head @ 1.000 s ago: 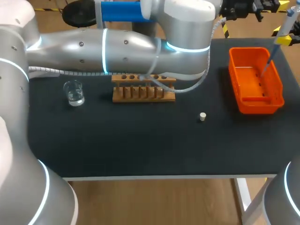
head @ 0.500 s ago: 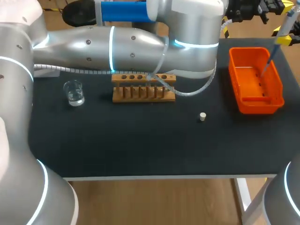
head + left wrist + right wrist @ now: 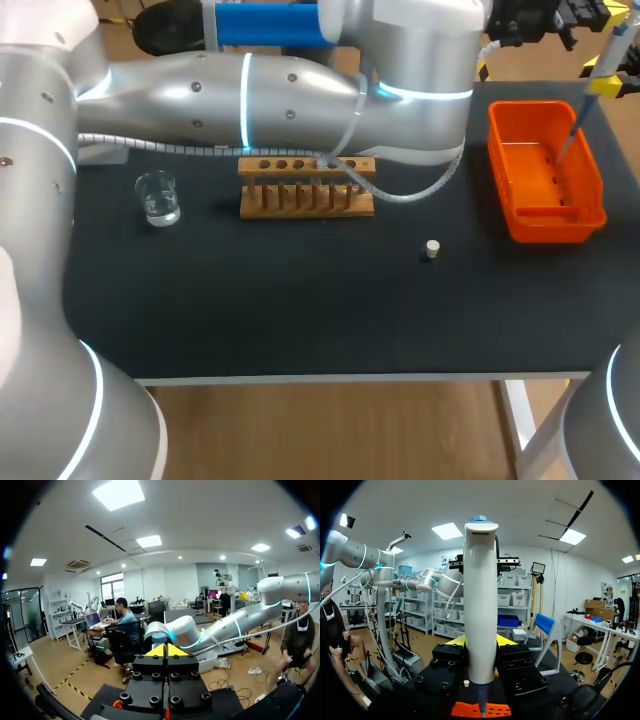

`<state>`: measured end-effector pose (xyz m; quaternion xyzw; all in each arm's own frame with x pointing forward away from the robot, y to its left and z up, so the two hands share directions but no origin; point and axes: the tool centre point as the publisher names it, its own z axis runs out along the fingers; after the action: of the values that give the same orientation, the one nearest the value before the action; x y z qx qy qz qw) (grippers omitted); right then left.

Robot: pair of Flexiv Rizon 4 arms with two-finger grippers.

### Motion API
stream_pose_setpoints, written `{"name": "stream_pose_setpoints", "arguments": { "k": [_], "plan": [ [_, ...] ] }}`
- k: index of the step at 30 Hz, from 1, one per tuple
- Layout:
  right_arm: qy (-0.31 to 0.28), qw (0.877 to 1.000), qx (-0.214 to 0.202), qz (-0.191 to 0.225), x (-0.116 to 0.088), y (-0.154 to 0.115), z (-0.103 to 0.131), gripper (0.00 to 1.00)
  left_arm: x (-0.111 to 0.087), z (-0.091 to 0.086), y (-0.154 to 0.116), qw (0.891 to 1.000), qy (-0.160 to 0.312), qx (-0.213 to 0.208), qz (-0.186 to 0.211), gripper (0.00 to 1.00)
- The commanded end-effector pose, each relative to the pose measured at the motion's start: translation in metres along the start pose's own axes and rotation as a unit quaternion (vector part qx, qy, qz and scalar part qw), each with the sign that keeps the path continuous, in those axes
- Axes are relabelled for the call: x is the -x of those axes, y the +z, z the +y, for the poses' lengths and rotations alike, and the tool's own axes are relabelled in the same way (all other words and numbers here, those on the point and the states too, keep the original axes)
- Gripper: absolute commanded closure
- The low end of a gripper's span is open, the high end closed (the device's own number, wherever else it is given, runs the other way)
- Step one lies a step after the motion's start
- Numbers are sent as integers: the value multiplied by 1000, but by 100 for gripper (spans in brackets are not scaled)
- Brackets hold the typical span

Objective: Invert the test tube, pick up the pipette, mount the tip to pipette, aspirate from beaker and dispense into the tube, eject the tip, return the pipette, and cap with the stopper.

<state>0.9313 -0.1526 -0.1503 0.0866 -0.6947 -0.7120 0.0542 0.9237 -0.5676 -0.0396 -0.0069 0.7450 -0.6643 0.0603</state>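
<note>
Right gripper [image 3: 481, 641] pinches pipette [image 3: 481, 595] upright above orange bin [image 3: 548, 230], both fingers on barrel. Thin lower end points down into bin, likely so ejected tip drops inside. Left gripper [image 3: 166, 650] empty, yellow tips pressed together, raised past bin's far left corner, seemingly against pipette's upper end. Stopper [image 3: 432, 249] lies on table just left of bin; wooden rack [image 3: 306, 200] further left, beaker [image 3: 158, 197] furthest.

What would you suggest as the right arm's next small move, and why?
Probably ease the pipette down toward the orange bin: the right tool is shut on it, and its thin end hangs over the bin's inside. Whether a tip is mounted, I cannot tell.
</note>
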Motion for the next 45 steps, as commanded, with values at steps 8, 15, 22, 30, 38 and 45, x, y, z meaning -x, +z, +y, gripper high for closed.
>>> {"name": "stream_pose_setpoints", "arguments": {
  "k": [8, 15, 22, 30, 38, 45],
  "plan": [
    [0, 1000, -1, 2, 1, -1, 0, 100, 2, 7, 9, 999, -4, -39, -4, 100],
    [0, 1000, -1, 2, 1, -1, 0, 100, 3, 8, 10, 999, -7, -38, -4, 100],
    [0, 1000, -1, 2, 1, -1, 0, 100, 3, 8, 12, 999, -7, -37, -2, 100],
    [0, 1000, -1, 2, 1, -1, 0, 100, 2, 13, 15, 999, -12, -33, 0, 100],
    [0, 1000, -1, 2, 1, -1, 0, 100, 1, 18, 13, 999, -16, -30, -4, 100],
    [0, 1000, -1, 2, 1, -1, 0, 100, 0, 25, 12, 999, -19, -34, -6, 100]
  ]
}}
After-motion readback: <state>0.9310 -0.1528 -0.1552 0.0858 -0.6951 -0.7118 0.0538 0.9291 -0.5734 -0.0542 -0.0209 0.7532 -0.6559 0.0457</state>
